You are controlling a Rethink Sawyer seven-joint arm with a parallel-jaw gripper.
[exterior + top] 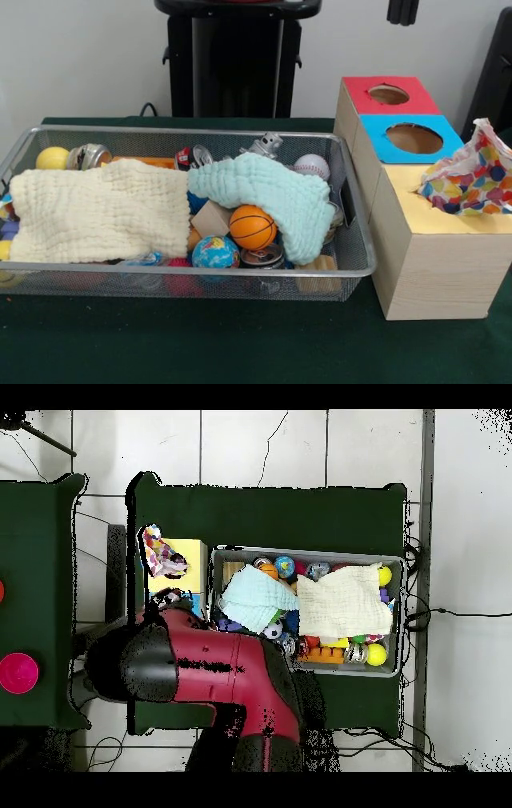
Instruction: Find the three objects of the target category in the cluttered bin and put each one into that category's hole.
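The tool is hidden under the red arm [215, 674] overhead; the front view shows it closed and empty. Left to right: mesh bin [364, 268], then polka-dot cloth [468, 180] bunched in the yellow-topped box's hole. No readable writing.

The dark green table [200, 352] is carrying just a couple of things; the wire basket [240, 276] is sitting on the left in the front view; the row of three wooden boxes [436, 272] is sitting just beside it on the right, the yellow-topped one nearest the camera.
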